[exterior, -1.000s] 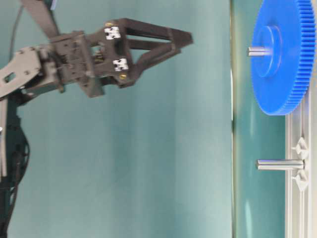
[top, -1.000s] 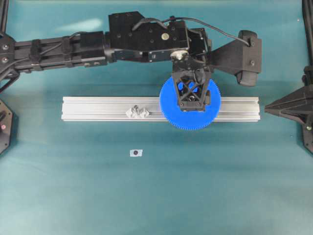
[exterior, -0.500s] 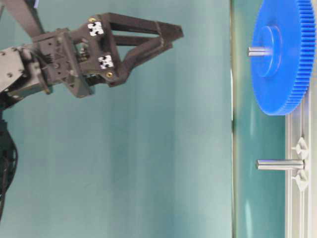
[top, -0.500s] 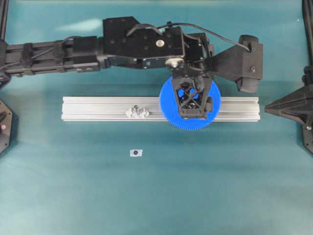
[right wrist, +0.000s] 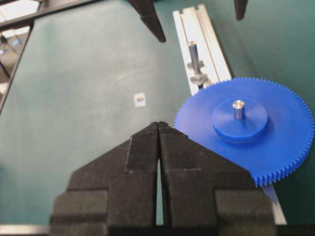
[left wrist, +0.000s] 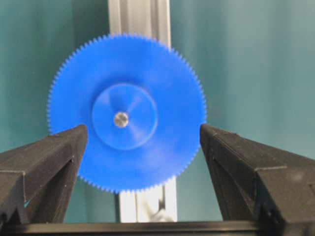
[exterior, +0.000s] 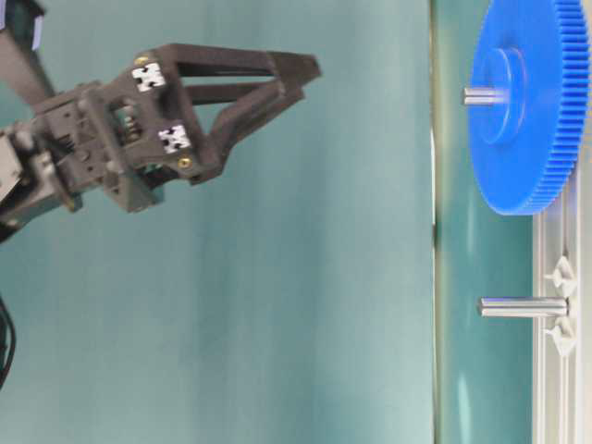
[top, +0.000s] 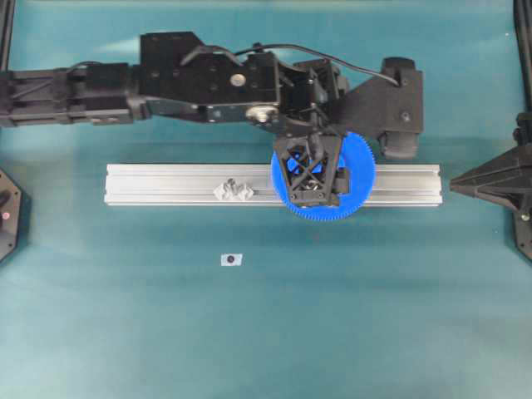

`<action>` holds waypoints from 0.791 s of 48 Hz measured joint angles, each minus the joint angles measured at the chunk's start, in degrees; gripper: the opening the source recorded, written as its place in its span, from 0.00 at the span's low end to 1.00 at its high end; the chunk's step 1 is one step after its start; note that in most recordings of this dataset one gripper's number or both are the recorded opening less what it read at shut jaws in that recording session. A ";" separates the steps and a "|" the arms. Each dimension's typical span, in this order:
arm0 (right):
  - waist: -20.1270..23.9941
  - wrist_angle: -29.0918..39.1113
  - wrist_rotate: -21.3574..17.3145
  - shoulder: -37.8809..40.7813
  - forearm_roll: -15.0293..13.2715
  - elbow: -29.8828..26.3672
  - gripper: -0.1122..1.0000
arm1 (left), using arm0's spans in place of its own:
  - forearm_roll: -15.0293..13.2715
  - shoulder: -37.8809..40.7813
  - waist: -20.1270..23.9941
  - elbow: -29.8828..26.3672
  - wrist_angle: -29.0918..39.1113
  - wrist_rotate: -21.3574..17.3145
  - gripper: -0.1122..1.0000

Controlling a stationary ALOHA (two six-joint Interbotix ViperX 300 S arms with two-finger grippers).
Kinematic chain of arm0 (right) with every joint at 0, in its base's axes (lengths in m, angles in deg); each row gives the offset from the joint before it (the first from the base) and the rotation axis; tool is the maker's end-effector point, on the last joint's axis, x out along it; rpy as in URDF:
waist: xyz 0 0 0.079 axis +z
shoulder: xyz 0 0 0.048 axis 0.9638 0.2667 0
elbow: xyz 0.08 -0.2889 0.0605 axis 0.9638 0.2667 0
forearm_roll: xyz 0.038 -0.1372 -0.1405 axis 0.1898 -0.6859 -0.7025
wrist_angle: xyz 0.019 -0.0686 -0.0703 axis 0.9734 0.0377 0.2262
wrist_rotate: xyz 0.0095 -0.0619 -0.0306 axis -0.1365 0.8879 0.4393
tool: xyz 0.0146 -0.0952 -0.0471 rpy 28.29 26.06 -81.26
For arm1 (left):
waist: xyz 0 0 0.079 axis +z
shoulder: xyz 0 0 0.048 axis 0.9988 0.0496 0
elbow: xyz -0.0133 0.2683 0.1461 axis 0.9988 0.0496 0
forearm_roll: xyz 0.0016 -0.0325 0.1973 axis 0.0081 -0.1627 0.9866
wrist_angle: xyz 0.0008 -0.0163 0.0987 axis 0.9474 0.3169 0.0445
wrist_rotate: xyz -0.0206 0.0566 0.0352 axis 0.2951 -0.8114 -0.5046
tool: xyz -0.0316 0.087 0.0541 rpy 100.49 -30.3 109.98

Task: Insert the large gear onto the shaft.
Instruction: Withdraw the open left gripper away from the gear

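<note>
The large gear [top: 359, 188], bright blue with fine teeth, lies flat on the aluminium rail [top: 166, 183]. The shaft [left wrist: 120, 118] pokes through its hub, and its metal tip [right wrist: 238, 108] stands above the hub. My left gripper [top: 313, 199] hangs well above the gear [exterior: 527, 120], open and holding nothing. In the left wrist view its fingers [left wrist: 49, 157] frame the gear [left wrist: 128, 73] on both sides without touching it. My right gripper [right wrist: 158, 125] is shut and empty, with its tip [top: 453, 183] off the rail's right end.
A second bare peg [exterior: 523, 307] stands on the rail between two clear base pieces [top: 234, 190]. A small white sticker with a dark dot [top: 232, 259] lies on the teal mat in front of the rail.
My left gripper has drawn further away from the gear, still open, and its arm has shifted left. The gear stays on the shaft. The right gripper has not moved.
</note>
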 measured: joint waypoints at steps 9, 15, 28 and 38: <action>0.09 0.00 0.00 0.00 0.00 -0.09 0.11 | 0.09 -1.14 -0.26 2.29 -0.88 0.70 0.90; 0.00 0.00 0.00 0.00 0.00 0.00 0.11 | 0.00 -1.14 -0.53 2.99 -1.14 1.49 0.90; 0.00 0.00 0.00 0.00 0.00 0.00 0.11 | 0.00 -1.14 -0.88 2.99 -1.93 1.76 0.90; 0.09 0.00 0.00 0.00 0.00 0.00 0.11 | 0.00 -1.14 -0.88 2.99 -2.11 1.85 0.90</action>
